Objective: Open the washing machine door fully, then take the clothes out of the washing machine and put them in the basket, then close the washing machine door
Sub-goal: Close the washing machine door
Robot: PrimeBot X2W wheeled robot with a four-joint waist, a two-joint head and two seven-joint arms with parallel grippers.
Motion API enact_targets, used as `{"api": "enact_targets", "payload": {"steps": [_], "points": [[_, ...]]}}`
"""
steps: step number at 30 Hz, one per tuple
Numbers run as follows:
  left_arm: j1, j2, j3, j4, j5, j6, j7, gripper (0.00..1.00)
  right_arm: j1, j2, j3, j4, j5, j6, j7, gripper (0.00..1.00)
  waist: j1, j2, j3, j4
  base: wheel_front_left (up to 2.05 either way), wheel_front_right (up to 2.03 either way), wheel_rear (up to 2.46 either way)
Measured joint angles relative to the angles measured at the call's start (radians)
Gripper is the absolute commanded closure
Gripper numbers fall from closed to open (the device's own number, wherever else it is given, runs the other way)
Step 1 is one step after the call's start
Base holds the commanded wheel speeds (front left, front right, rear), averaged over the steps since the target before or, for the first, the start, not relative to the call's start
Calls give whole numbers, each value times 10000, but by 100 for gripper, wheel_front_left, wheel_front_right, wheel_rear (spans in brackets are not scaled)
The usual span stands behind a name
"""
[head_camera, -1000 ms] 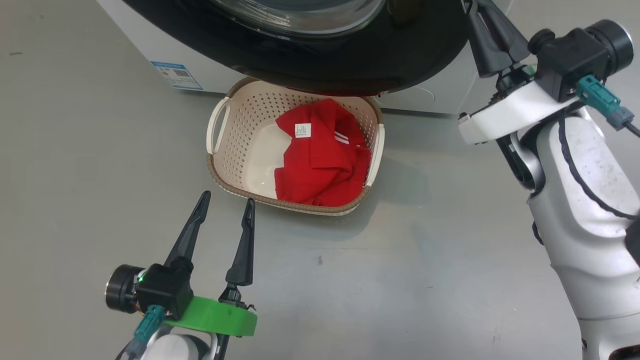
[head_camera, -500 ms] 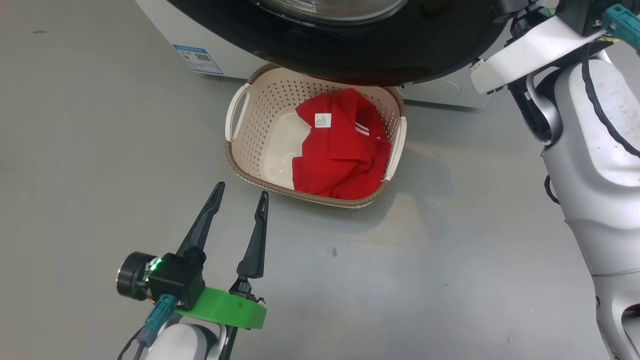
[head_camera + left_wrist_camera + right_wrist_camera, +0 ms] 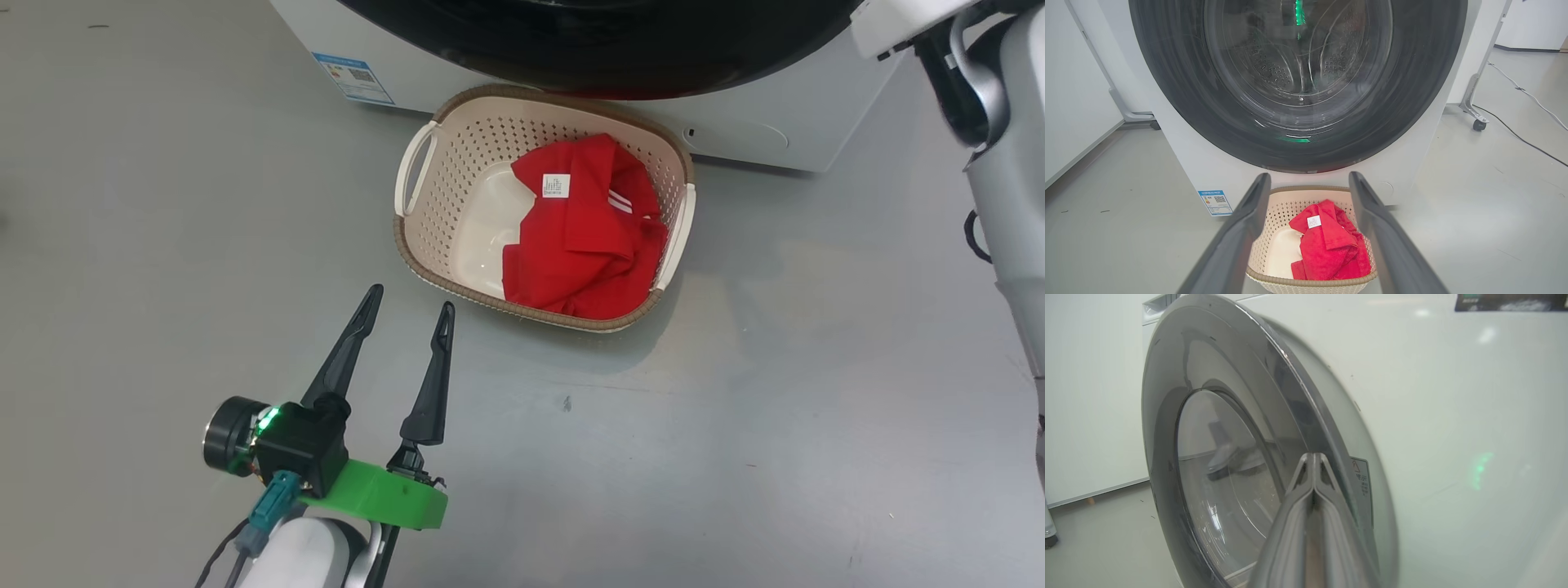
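While the red clothes (image 3: 592,245) lie bunched in the basket (image 3: 457,147) on the floor (image 3: 735,408) below the washing machine door (image 3: 1180,102), the left claw (image 3: 411,297) hovers spread nearby and the right claw (image 3: 1314,455), pressed together, points at that door's rim.

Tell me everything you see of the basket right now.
The basket is cream plastic, rounded-rectangular, with perforated walls, a brown woven-look rim and white loop handles at both ends. It stands upright on the grey floor before the washing machine, holding a crumpled red garment on its right side; its left bottom is bare.
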State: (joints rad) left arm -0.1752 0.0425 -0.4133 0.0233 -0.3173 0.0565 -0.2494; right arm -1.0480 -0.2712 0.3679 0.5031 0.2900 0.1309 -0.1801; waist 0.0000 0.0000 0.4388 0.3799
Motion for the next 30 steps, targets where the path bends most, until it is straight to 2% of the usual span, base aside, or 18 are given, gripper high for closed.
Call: {"api": "enact_targets", "payload": {"steps": [20, 30], "points": [[-106, -29, -190, -219, -268, 88, -27, 0, -1109, -150, 88, 1315, 226, 111, -355, 100, 0, 0, 171, 361, 0, 0, 0], [-127, -29, -63, -219, -238, 178, -27, 0, -849, 502, 953, 1429, 849, 56, -556, 100, 0, 0, 25, 22, 0, 0, 0]]}}
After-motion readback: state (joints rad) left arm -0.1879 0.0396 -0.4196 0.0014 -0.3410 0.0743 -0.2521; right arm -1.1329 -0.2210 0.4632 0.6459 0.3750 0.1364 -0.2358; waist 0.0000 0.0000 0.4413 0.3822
